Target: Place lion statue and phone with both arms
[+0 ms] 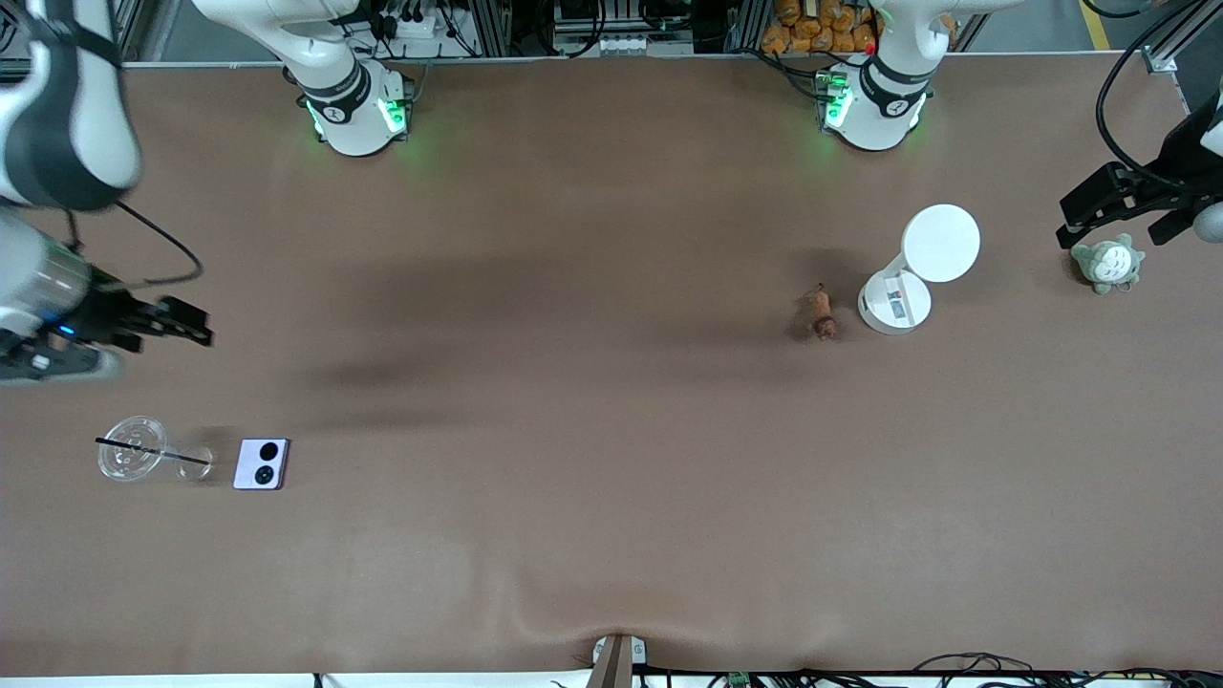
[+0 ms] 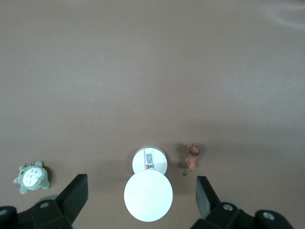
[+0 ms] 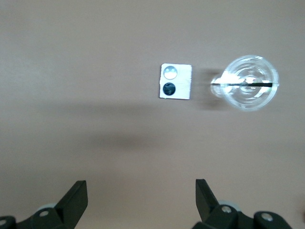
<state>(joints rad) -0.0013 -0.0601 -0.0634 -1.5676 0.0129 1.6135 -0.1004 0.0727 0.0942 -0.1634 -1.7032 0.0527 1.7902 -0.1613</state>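
Matte brown table (image 1: pixel 611 497) is holding everything. Left gripper (image 1: pixel 1113 205) is hanging released over the plush (image 1: pixel 1107 264), right gripper (image 1: pixel 172 322) released too. White cylinder (image 1: pixel 908 272) is sitting beside the slender lion (image 1: pixel 822 313). Clear cup (image 1: pixel 131 448) with a straw is lying beside the square lilac phone (image 1: pixel 262 464).

1. Light is even and fairly bright across the brown table (image 1: pixel 611 535); soft, smeared shadows lie at mid-table.
2. The white round-topped stand (image 1: pixel 940 244) is nearly blown out — the brightest spot.
3. The right arm (image 1: pixel 57 124) at the front view's edge looks blurred and stretched.
4. Glare whitens one camera circle of the phone (image 3: pixel 175 81); the clear cup (image 3: pixel 250 89) glints.
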